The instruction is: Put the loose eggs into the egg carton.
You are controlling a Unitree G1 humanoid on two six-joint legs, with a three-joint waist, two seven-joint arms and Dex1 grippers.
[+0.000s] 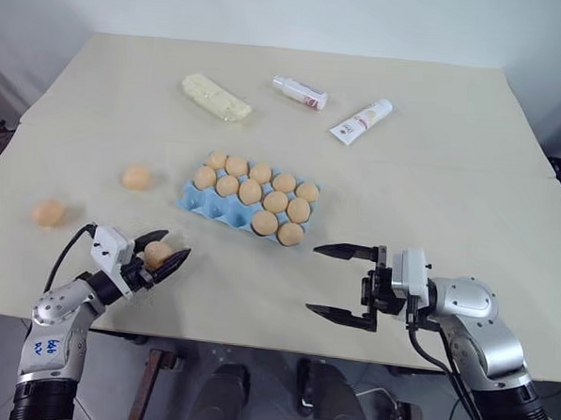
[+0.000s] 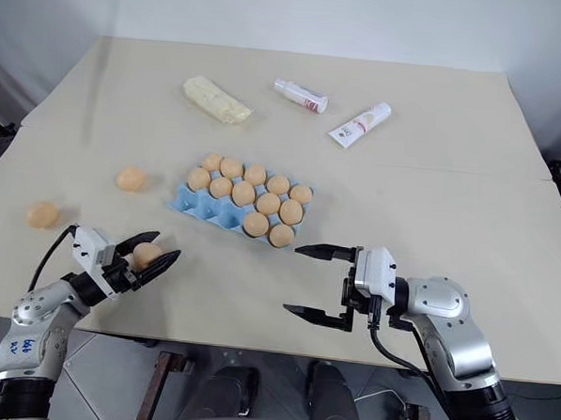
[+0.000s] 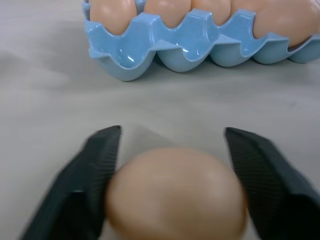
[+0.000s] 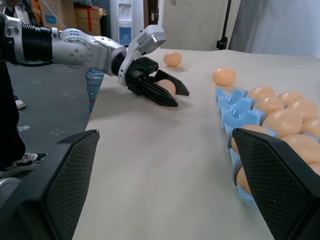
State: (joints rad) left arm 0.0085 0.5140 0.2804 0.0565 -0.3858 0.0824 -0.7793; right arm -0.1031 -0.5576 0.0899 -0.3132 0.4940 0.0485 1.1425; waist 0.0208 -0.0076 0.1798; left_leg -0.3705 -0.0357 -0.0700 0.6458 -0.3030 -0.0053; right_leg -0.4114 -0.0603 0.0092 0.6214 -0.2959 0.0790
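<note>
Two loose eggs (image 1: 136, 176) sit at the egg carton's (image 1: 198, 201) nine o'clock; we keep the left gripper (image 1: 162, 253) clamped lightly across its fragile, slippery egg (image 1: 156, 253), right gripper (image 1: 344, 281) wide, empty.

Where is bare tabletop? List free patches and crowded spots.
Free: between egg carton and right gripper; right of the carton. Crowded: far edge, wrapped block and two tubes; left side, two loose eggs, left gripper.

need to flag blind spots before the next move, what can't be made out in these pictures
- Left wrist view: the egg between the left gripper fingers is blurred and cut off by the frame edge; firm grip unclear.
- Head views: print on the two tubes is too small.
- Right wrist view: the right gripper fingers hide part of the egg carton.
</note>
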